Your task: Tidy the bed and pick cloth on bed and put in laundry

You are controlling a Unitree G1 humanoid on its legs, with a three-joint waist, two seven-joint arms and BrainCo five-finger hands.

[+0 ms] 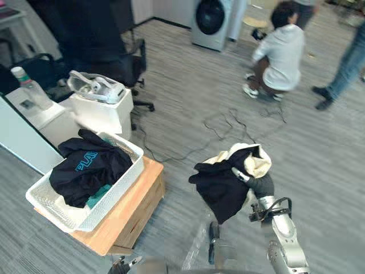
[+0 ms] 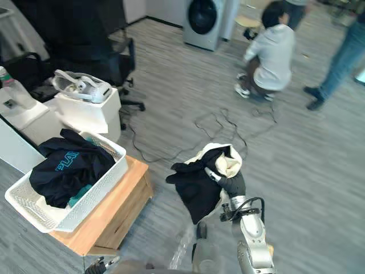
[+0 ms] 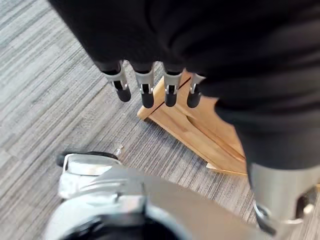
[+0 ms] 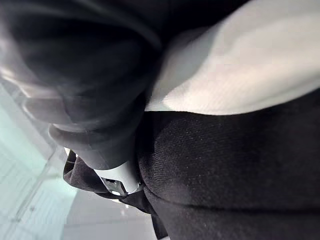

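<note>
Since the black-and-cream garment (image 1: 219,191) belongs in the white basket (image 1: 124,184), the right hand (image 1: 261,185) grips it aloft, right of that basket; the left hand (image 3: 145,92) hangs straight-fingered and empty beside the basket.

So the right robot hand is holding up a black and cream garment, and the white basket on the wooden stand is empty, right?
Not empty. The left eye view shows a black top with teal print lying in the white basket on the wooden stand. The right robot hand does hold the black and cream garment.
</note>
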